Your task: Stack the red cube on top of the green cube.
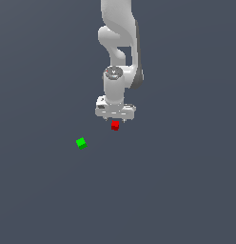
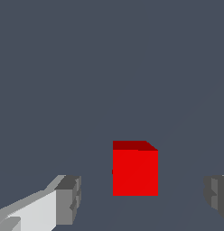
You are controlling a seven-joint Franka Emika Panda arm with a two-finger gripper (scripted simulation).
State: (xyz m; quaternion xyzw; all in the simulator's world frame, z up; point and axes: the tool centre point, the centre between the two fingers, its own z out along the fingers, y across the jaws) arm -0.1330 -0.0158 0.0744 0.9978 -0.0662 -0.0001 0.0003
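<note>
Wrist view shows the white robot pincer (image 2: 140,198) spread wide above the small solid bright-red cube (image 2: 135,171), untouched on the counter, so lowering further comes next, then clenching, before carrying toward the small bright-green cube (image 1: 81,143) at eight o'clock.

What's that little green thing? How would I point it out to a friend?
Start at the white robot arm and follow it down to its hand, which hangs over a red cube. Look lower and toward the exterior view's left: the green cube sits alone on the grey floor, the only green object.
</note>
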